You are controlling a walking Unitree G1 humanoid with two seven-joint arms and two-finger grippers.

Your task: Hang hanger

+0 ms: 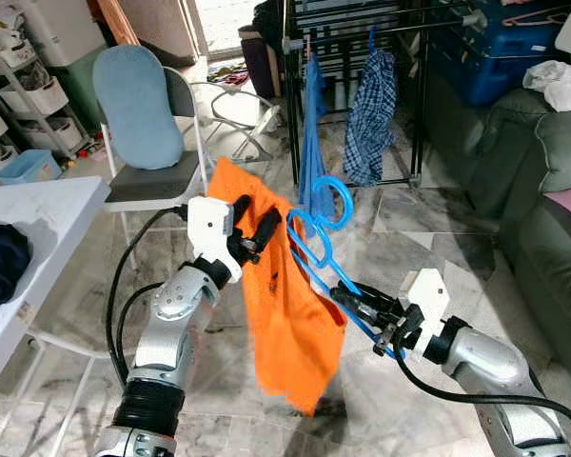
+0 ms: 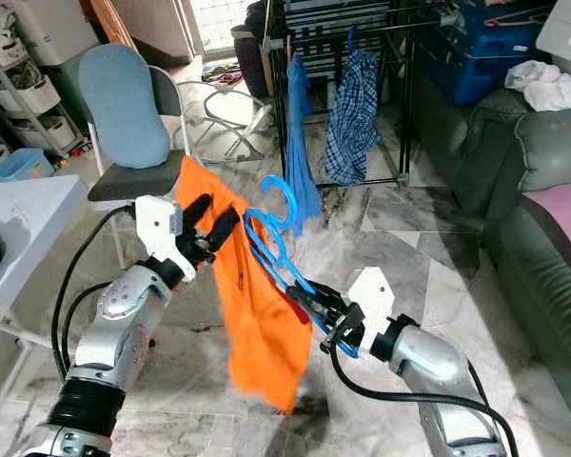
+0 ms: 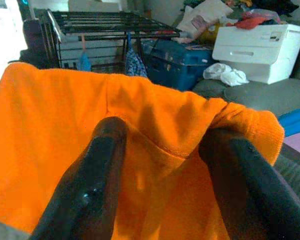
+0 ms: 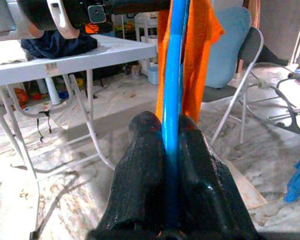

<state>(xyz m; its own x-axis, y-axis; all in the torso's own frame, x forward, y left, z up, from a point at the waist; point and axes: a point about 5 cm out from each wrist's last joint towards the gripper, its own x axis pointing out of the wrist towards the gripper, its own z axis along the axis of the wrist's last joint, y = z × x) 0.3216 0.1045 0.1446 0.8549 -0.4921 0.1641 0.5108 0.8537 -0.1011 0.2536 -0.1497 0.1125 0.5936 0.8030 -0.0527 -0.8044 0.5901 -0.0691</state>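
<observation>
An orange cloth [image 1: 290,324] hangs in front of me, draped over a blue plastic hanger [image 1: 324,214] whose hook points up toward the rack. My right gripper [image 1: 362,303] is shut on the hanger's upper arm; the blue bar [image 4: 172,75] runs between its closed fingers [image 4: 140,165]. My left gripper [image 1: 255,227] is at the cloth's upper edge. Its two fingers [image 3: 95,185] stand apart, and the orange fabric [image 3: 55,130] lies across their tips. The hanger's far shoulder is hidden under the cloth.
A black drying rack [image 1: 362,57] stands ahead with a blue garment [image 1: 311,133] and a checked shirt [image 1: 369,114] on it. A folding chair with a blue cushion [image 1: 138,109] is to the left, next to a white table [image 1: 38,219]. A dark green sofa [image 1: 542,190] is to the right.
</observation>
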